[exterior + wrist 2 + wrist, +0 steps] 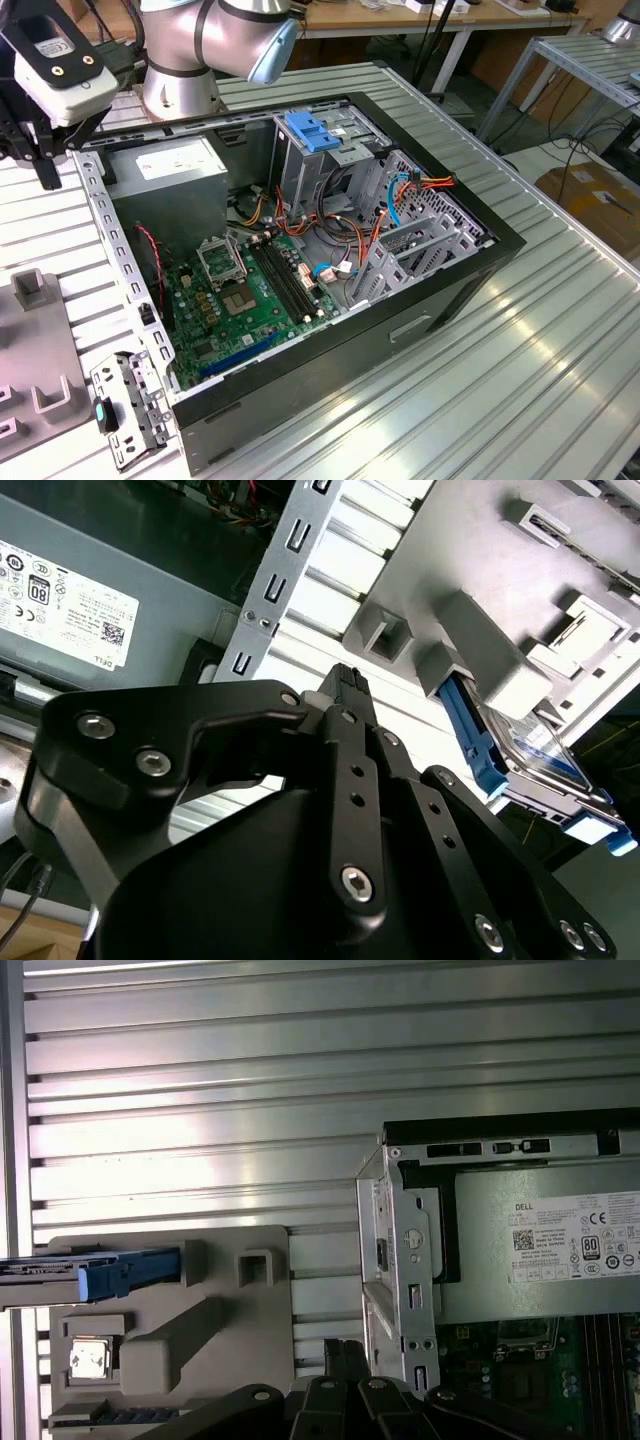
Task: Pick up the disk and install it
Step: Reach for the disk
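My gripper [345, 680] hangs closed on nothing over the table between the open PC case [300, 400] and the grey fixture tray [220, 1250]. The disk [530, 760] is unpicked, standing on edge in a tray slot, I judge so fingers can pinch its flat faces. The second wrist view gives its face and blue carrier frame [465, 725], the first wrist view its thin edge, the exterior view the drive cage [320, 160].

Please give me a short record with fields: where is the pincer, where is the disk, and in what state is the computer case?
pincer: shut, holding nothing, over the slotted table beside the case
disk: in the grey holder, apart from the pincer, not yet picked up
computer case: open, board visible
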Controlling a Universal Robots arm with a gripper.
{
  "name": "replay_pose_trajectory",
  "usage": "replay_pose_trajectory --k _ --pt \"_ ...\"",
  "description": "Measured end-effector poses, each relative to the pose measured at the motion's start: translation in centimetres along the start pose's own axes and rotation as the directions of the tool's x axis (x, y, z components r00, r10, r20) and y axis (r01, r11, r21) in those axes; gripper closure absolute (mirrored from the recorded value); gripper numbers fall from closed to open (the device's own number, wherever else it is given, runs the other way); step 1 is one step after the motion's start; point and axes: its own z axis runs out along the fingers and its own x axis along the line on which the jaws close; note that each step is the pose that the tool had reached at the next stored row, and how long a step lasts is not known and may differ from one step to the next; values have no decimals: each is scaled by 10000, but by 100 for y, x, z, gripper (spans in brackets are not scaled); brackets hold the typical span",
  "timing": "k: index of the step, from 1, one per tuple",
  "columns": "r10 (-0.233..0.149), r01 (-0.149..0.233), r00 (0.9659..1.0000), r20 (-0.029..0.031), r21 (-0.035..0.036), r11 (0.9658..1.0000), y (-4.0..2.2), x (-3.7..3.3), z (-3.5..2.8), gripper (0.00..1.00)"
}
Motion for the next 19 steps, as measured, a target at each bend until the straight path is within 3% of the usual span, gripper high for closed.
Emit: replay_pose_trajectory --k 5,19 --pt "1 -1 10000 -7 0 10000 -9 120 6 89" --pt "1 -1 10000 -20 1 10000 -25 313 16 89"
